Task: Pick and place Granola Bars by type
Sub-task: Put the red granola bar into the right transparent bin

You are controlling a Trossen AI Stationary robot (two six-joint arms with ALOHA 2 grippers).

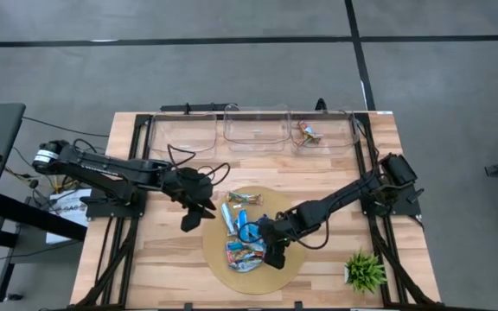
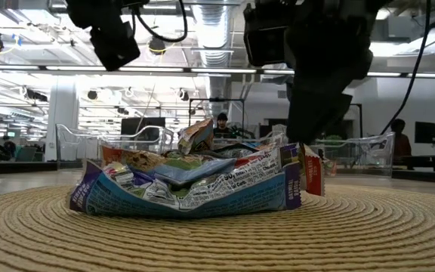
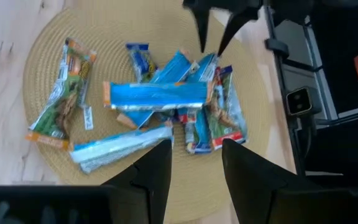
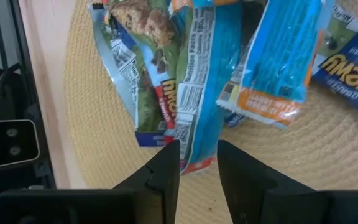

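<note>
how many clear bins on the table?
3, in a row along the far edge: left bin, middle bin, and right bin, which holds one granola bar. None appear hidden.

- The wooden table (image 1: 154, 259) carries everything, its light planks bare along the near edge.
- A round woven mat (image 1: 219, 259) lies near the table's centre, slightly toward 6 o'clock, with the granola bars (image 1: 242, 233) piled on it.
- Three clear bins (image 1: 253, 130) stand side by side along the 12 o'clock edge.
- A small green plant (image 1: 365, 270) sits toward 4 o'clock, near the corner.
</note>
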